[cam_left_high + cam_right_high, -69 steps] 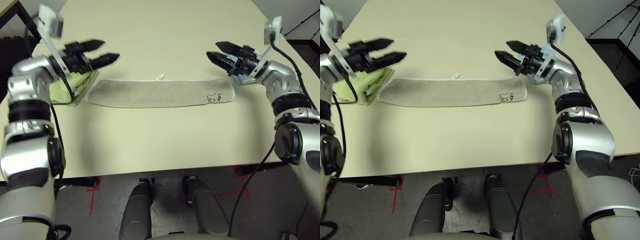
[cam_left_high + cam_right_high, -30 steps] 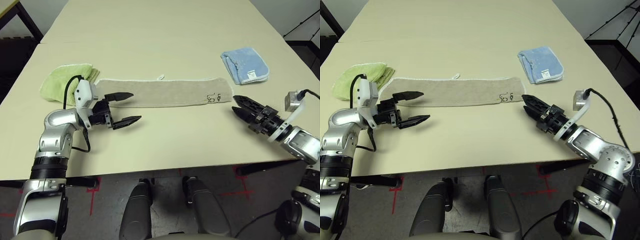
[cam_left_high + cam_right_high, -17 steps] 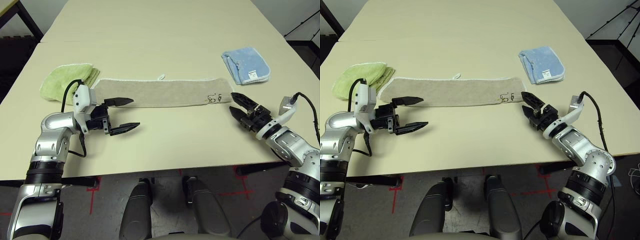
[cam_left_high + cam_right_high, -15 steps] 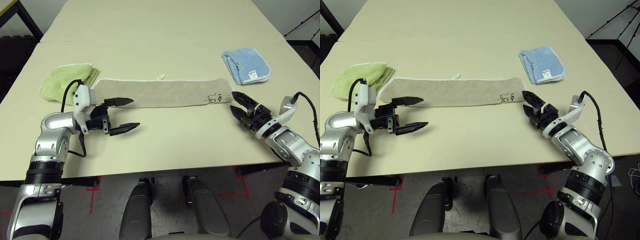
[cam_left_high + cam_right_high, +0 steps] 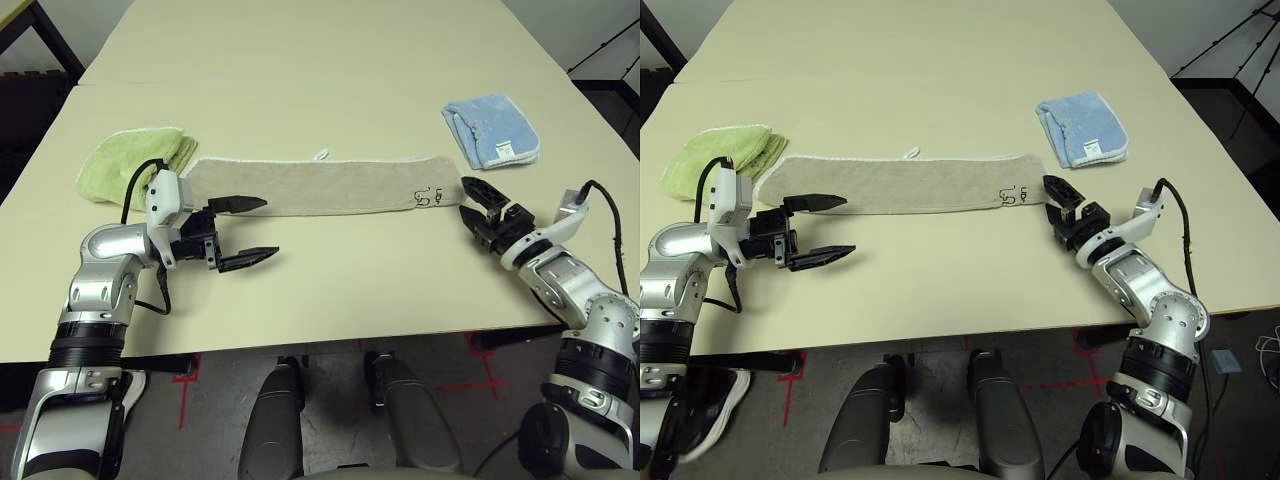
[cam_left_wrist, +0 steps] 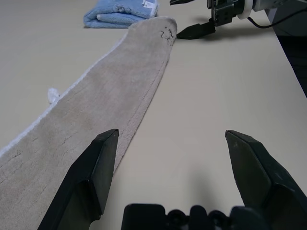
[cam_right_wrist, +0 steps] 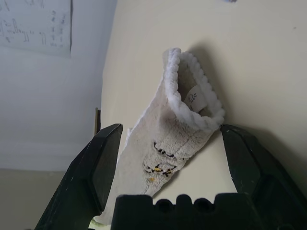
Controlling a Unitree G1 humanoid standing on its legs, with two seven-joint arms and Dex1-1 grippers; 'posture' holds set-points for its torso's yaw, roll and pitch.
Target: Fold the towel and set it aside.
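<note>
From the head cameras I count three cloths on the worktop (image 5: 330, 100): one beige towel (image 5: 320, 185) folded into a long strip across the middle, one light green folded towel (image 5: 130, 160) touching its left end, and one light blue folded towel (image 5: 492, 130) lying apart beyond its right end. I also count two claws. My left claw (image 5: 250, 232) sits at the near side of the strip's left part, pointing to the right roughly level, its fingers spread wide with nothing between them; the far fingertip lies over the towel's near edge, the near one over bare worktop. My right claw (image 5: 472, 198) sits just beside the towel's right end, near the small dark logo (image 5: 430, 196), pointing forward and inward, fingers apart and empty.

In the left wrist view, I see both black fingers (image 6: 88, 177) spread, one over the towel's edge, one over bare surface. The strip runs away toward the blue towel (image 6: 120, 12), with the one small white loop (image 6: 52, 95) on its far edge, and the right claw (image 6: 192, 17) waits at the far end.

In the right wrist view, the fingers (image 7: 98, 167) stand wide open, framing the towel's folded end (image 7: 180, 120), its white edging curled in a loop, the logo stitching facing me.
</note>
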